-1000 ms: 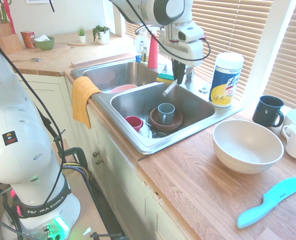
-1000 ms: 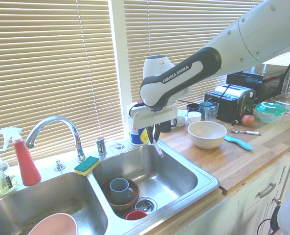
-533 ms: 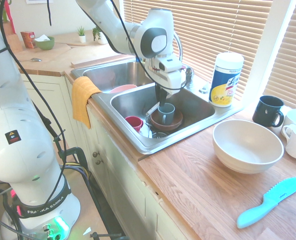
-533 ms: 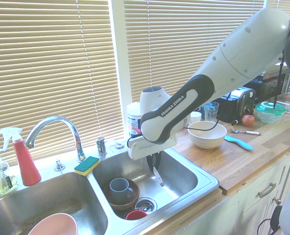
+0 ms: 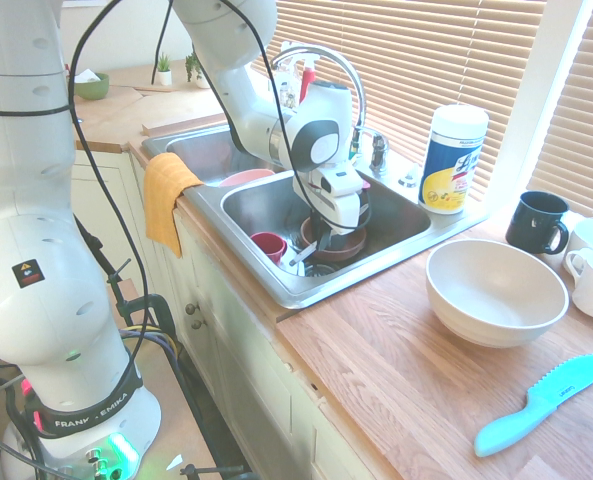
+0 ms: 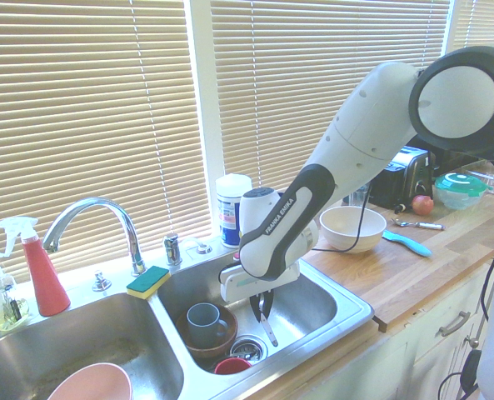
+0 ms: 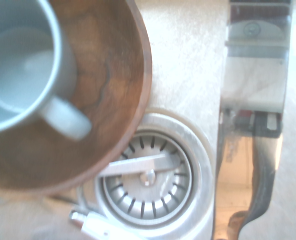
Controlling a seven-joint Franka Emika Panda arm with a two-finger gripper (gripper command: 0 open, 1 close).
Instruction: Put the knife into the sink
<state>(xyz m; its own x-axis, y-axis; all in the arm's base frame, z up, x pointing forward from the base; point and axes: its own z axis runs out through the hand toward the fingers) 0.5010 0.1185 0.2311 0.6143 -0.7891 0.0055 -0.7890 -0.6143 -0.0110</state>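
Down into the right-hand basin of the sink [image 5: 416,232] my arm has dropped since a second ago, when it hung up by the window blinds with the knife dangling over the rim. Nearest my camera side of that basin I see a small red cup [image 5: 269,245] on the basin floor. Just past it my gripper [image 6: 263,308] points straight down, low inside the basin, its jaws clenched on the handle of the knife [image 6: 267,327]. That blade slants down from the fingers toward the drain [image 7: 147,180]; I cannot tell whether its tip touches the steel. My wrist camera looks straight onto the drain strainer, with the knife as a bright strip beside it. Close behind the gripper stands a brown wooden bowl [image 6: 207,343] with a grey-blue mug [image 6: 203,322] sitting in it. Farther back, on the ledge between the basins, lies a yellow-green sponge [image 6: 148,282], and beyond it rises the curved faucet [image 6: 97,221].
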